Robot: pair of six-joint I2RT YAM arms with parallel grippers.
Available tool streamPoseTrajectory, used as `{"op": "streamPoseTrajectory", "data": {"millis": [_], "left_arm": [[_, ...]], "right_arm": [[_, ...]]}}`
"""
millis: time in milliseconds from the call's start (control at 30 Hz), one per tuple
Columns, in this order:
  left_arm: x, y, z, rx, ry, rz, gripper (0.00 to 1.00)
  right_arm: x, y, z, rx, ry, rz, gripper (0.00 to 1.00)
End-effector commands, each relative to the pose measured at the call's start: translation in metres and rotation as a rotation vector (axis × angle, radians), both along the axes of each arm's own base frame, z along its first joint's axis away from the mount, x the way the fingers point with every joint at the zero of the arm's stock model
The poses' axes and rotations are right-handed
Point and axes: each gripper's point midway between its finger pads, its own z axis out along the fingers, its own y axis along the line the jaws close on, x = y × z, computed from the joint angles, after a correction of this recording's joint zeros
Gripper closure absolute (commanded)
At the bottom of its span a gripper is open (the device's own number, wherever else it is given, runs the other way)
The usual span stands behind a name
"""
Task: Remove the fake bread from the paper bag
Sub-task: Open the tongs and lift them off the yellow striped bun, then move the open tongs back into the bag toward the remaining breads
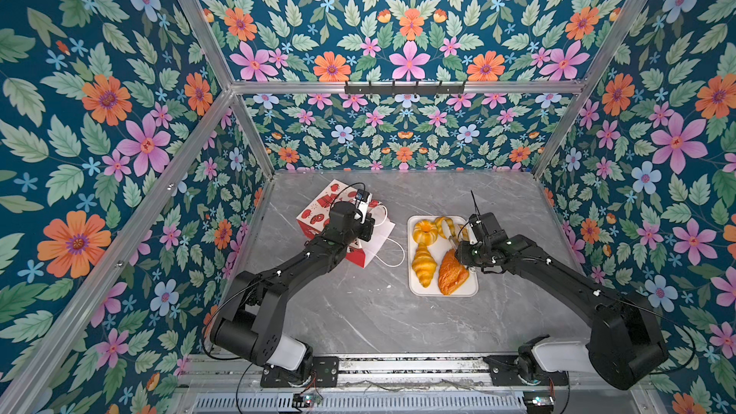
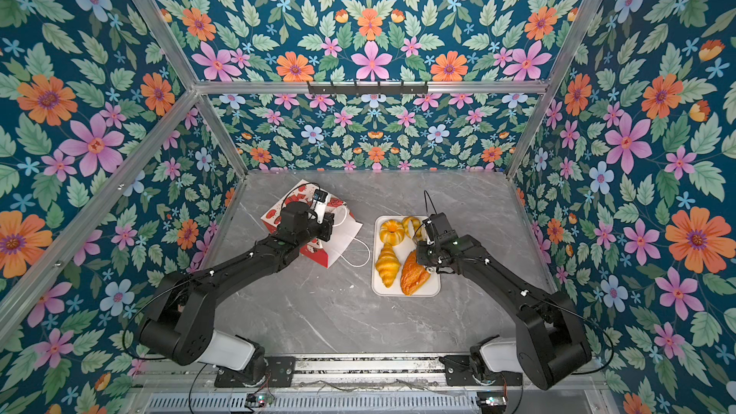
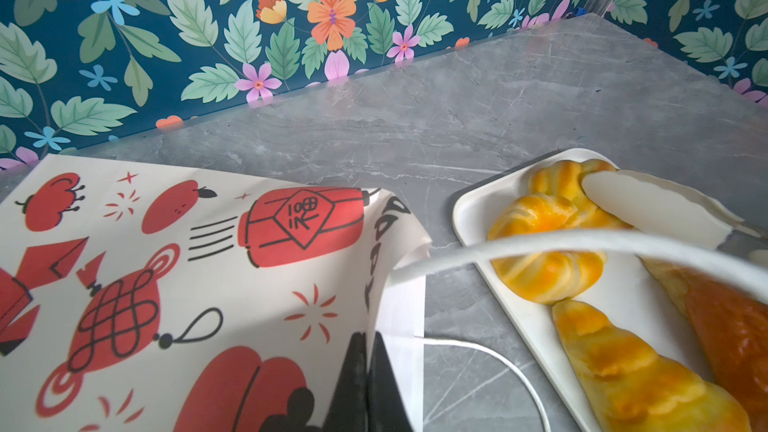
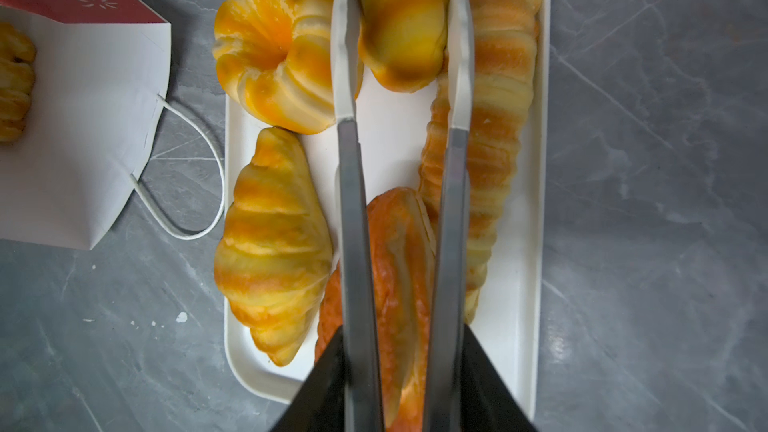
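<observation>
Altogether six pieces of fake bread (image 1: 422, 264) show: five on the one white tray (image 4: 530, 263) — fluted bun (image 4: 270, 47), croissant (image 4: 270, 243), flaky pastry (image 4: 399, 263), twisted loaf (image 4: 498, 97), yellow bun (image 4: 403, 22) — and a sixth piece (image 4: 14, 81) inside the single paper bag (image 4: 83, 139). Left gripper (image 3: 368, 351) pinches the bag's rim, a cord handle (image 3: 582, 241) crossing its view. Right gripper (image 4: 401, 35) has two blades (image 4: 345, 56) flanking the yellow bun, narrowly apart; whether they squeeze, I cannot tell.
</observation>
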Motion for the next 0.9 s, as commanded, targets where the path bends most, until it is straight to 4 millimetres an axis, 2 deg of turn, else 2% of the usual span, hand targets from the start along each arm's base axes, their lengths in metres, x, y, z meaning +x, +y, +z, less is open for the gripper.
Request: {"op": "streamPoseTrajectory", "data": {"millis": [0,300,567,700,767,867], "left_arm": [[0.003,-0.002,0.011,-0.029,-0.026,0.000,1.00],[0.004,-0.003,0.016,-0.028,-0.030,-0.002,1.00],[0.007,-0.004,0.021,-0.026,-0.032,-0.004,1.00],[0.009,-0.005,0.023,-0.018,-0.033,-0.006,1.00],[0.011,-0.005,0.025,-0.013,-0.036,-0.007,1.00],[0.012,-0.007,0.029,-0.001,-0.040,-0.014,1.00]], "right_arm": [[-0.003,-0.002,0.003,0.003,-0.002,-0.009,0.59],[-0.004,-0.013,0.015,-0.029,-0.046,-0.041,0.55],[-0.007,-0.019,0.048,-0.026,-0.148,-0.028,0.57],[-0.013,0.012,0.070,0.086,-0.198,0.097,0.58],[-0.021,0.036,0.080,0.125,-0.219,0.191,0.58],[-0.034,0.078,0.085,0.195,-0.212,0.338,0.58]]}}
